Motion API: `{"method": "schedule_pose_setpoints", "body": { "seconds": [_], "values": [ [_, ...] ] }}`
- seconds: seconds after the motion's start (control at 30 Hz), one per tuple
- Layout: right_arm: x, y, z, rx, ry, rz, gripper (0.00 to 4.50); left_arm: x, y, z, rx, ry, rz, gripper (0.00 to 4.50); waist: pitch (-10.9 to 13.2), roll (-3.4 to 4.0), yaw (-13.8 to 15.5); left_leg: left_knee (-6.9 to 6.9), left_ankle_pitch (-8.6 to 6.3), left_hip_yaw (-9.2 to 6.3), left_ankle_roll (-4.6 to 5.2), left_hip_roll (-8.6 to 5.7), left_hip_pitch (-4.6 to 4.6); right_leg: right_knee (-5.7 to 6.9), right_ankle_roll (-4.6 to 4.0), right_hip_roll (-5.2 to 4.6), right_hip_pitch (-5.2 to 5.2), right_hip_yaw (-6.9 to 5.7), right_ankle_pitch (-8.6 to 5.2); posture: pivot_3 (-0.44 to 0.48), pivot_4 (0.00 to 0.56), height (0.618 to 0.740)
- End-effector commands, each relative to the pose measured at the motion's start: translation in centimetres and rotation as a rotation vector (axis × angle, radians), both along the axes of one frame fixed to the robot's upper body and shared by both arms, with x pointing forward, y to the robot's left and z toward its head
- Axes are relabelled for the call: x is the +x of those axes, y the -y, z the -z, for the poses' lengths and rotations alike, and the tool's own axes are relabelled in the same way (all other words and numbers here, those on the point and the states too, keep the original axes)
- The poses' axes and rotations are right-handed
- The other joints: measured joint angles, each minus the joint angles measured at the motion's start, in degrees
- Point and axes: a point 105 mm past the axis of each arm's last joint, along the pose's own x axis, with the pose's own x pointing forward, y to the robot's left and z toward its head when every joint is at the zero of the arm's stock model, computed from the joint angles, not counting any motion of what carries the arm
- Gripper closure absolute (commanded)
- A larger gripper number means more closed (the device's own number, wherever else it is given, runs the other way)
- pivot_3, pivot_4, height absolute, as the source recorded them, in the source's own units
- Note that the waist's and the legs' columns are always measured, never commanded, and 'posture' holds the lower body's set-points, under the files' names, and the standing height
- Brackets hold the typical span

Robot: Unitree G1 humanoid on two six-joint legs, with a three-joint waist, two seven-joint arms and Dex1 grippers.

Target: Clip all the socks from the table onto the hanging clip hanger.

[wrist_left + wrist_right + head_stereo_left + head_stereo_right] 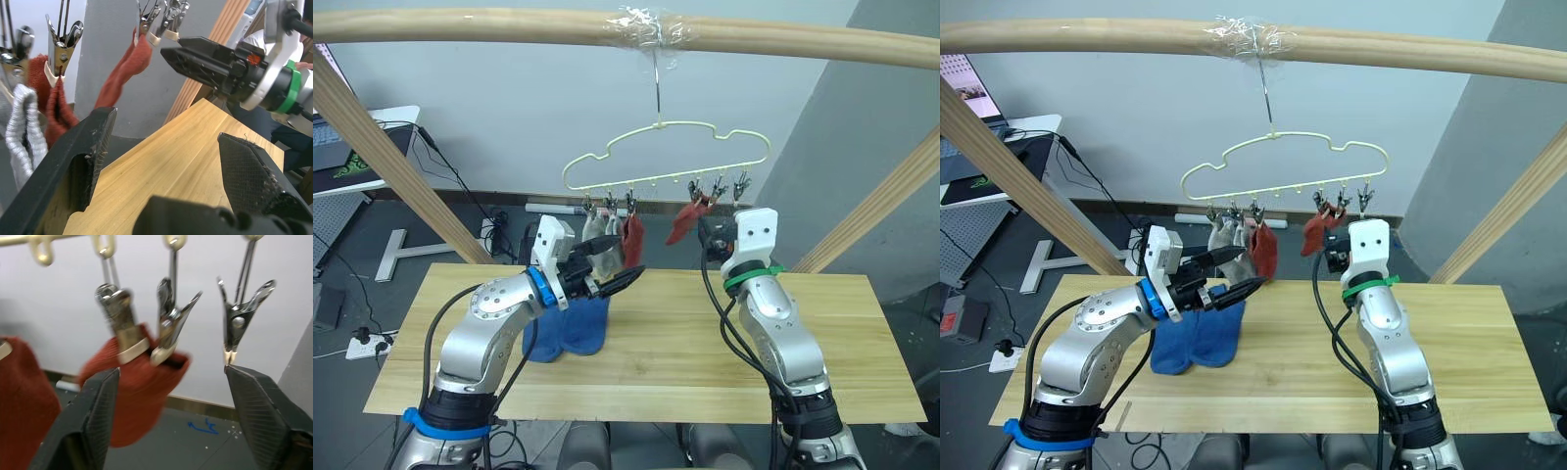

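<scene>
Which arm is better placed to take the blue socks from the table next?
Left, probably. The left tool is open right above the blue socks; the right tool is up by the clip hanger.

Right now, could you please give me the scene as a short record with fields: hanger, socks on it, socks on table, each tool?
hanger: clip hanger hooked on the wooden pole
socks clipped: two grey socks, two rust-red socks
socks on table: two blue socks on the table
left tool: left tool open, above the blue socks
right tool: right tool open, by the rightmost clips
</scene>
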Motion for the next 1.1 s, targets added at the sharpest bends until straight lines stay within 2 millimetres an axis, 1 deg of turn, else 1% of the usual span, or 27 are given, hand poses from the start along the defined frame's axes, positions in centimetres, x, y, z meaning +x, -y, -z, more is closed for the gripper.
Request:
{"method": "schedule_pose_setpoints", "body": {
  "seconds": [0.03, 0.07, 0.37, 0.67, 0.93, 1.1],
  "values": [
    [-0.2, 0.3, -1.4, 0.011, 0.068, 0.018, 2.25, -0.4, 0.1, -1.6, -0.014, 0.068, 0.012, 0.68, 0.00, 0.00, 0.02, 0.00, 0.00, 0.00, 0.00, 0.00, -0.01, 0.00, 0.00, 0.00, 0.00, 0.00, 0.00, 0.131, 0.201, 0.740],
    [-0.2, 0.3, -1.4, 0.009, 0.067, 0.017, 2.57, -0.4, 0.1, -1.7, -0.015, 0.070, 0.012, 0.68, 0.00, 0.00, 0.02, 0.00, 0.00, 0.00, 0.00, 0.00, -0.02, 0.00, 0.00, 0.00, 0.00, 0.00, 0.00, 0.131, 0.201, 0.740],
    [-0.1, -0.3, -2.0, 0.002, 0.085, 0.003, 2.57, -0.3, 0.4, -1.7, -0.020, 0.076, 0.016, 0.68, 0.00, 0.00, 0.02, 0.01, 0.00, -0.02, -0.01, 0.00, -0.04, 0.00, -0.01, -0.01, -0.01, -0.03, 0.00, 0.126, 0.195, 0.740],
    [0.9, -1.0, -2.9, 0.051, 0.097, -0.012, 2.57, -0.2, 0.5, -2.4, -0.030, 0.089, 0.019, 0.68, 0.00, 0.00, 0.01, 0.01, 0.00, -0.07, -0.01, 0.00, -0.07, 0.01, -0.01, -0.01, -0.01, -0.10, 0.01, 0.130, 0.196, 0.740],
    [1.4, -1.3, -3.5, 0.062, 0.113, -0.022, 2.57, -0.2, 0.5, -2.5, -0.031, 0.095, 0.016, 0.68, 0.01, 0.02, 0.08, 0.03, 0.01, -0.31, -0.01, 0.00, -0.22, 0.01, -0.01, -0.02, -0.03, -0.38, 0.01, 0.137, 0.200, 0.740],
    [1.7, -1.6, -4.0, 0.069, 0.123, -0.031, 2.57, -0.3, 0.8, -3.2, -0.048, 0.110, 0.033, 0.68, 0.01, 0.03, 0.15, 0.04, 0.02, -0.55, -0.03, 0.00, -0.31, 0.02, -0.04, -0.02, -0.02, -0.66, 0.01, 0.134, 0.201, 0.740]
  ]
}}
